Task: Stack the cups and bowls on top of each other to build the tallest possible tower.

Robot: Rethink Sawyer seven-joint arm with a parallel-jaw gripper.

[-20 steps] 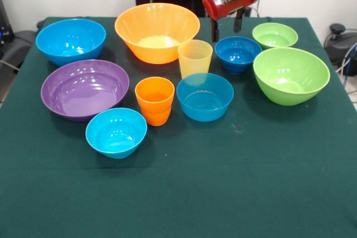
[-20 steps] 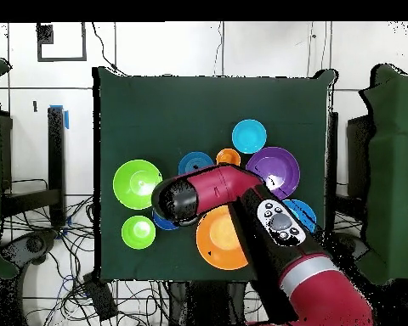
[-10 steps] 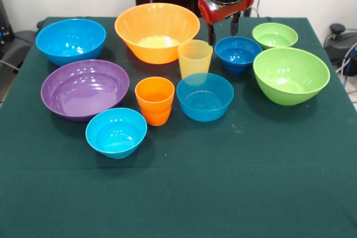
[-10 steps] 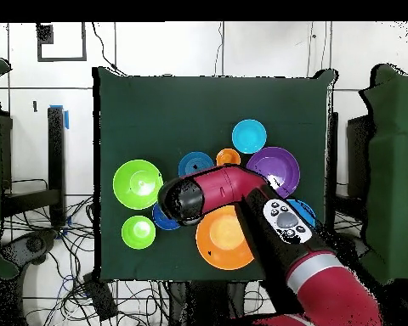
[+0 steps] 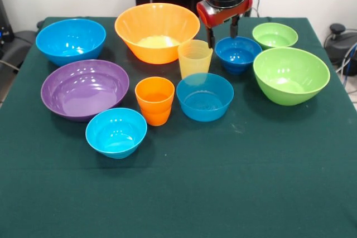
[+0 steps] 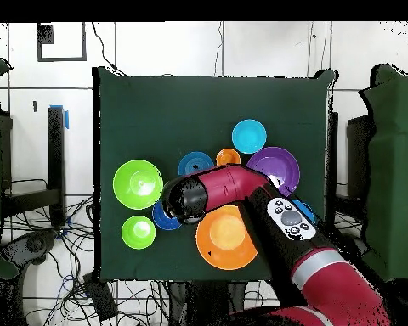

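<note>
Gripper: hangs from the red and black arm over the far part of the green table, its two dark fingers spread apart with nothing between them, above the gap between the yellow cup and the dark blue bowl.
Yellow cup: upright, just in front of the large orange bowl, touching nothing visible.
Orange cup: upright near the table's middle, between the purple bowl and a light blue bowl.
Dark blue bowl: beside the gripper, near the small green bowl at the far edge.
Large green bowl: toward the side edge, in front of the small green one.
Large blue bowl: near the opposite far corner.
Second light blue bowl: nearest the front edge, just before the purple bowl.
Stacking: every bowl and cup sits alone, open side up.
</note>
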